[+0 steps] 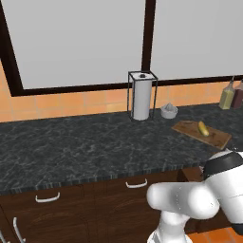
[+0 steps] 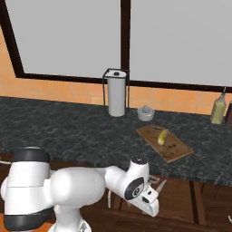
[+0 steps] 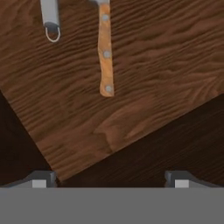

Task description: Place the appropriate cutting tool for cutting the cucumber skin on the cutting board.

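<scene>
Cucumber (image 2: pixel 162 136): lying on the cutting board (image 2: pixel 174 151), on the dark table (image 2: pixel 68 131) right of the paper towel holder (image 2: pixel 116 93). Tool (image 3: pixel 111 179): fingers apart, empty, low before the cabinets, above a wooden drawer floor holding a wood-handled knife (image 3: pixel 105 52)

A small oblong yellow-green cucumber (image 1: pixel 203 128) is seen on a flat brown wooden cutting board (image 1: pixel 190 128) marked with darker grain. The long stone counter (image 1: pixel 71 147) is rendered black, veined with pale grey marbling. The wall tiles (image 1: pixel 61 104) behind it are coloured orange. A white paper towel roll (image 1: pixel 141 97) is enclosed in a dark wire holder, and a small pale grey bowl-shaped juicer (image 1: pixel 169 111) is seen to its right. The cabinet fronts (image 1: pixel 90 209) are dark brown with silver handles. At the far right, an olive-yellow bottle (image 1: pixel 228 96) is shown. In the hand view, an orange-brown wooden knife handle (image 3: pixel 105 50) dotted with grey rivets is set against grained brown wood.
</scene>
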